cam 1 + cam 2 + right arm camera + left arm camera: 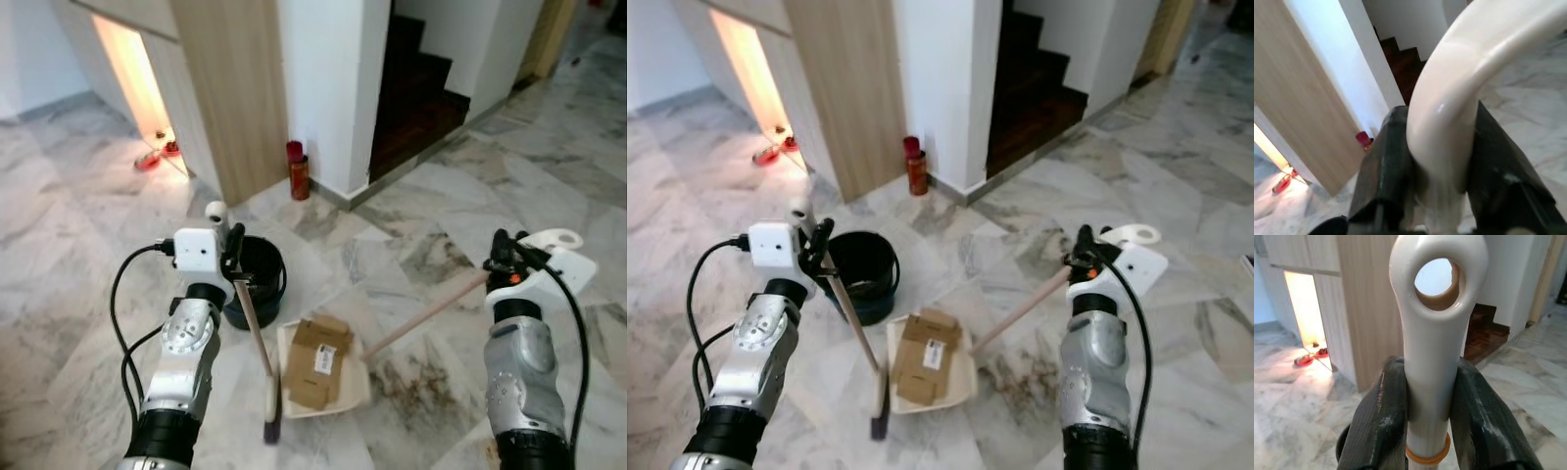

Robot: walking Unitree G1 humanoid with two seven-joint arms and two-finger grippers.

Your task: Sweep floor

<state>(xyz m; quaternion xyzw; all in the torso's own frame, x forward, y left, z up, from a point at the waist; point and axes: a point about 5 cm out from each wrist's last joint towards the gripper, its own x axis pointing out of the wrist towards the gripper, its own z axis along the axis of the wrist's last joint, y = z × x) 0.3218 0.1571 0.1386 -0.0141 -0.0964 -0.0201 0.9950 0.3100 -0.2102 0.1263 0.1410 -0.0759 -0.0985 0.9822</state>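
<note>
With the left gripper [233, 257] pinching the broom [257, 338] and the right gripper [502, 257] pinching the dustpan [358, 388] handle, cardboard [316, 362] already lies in the pan beside the bucket [257, 282], so emptying seemingly remains.

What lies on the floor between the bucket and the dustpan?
Nothing loose: bare marble between bucket and dustpan, crossed above by the broom handle held in the left gripper. Left eye view shows it.
</note>
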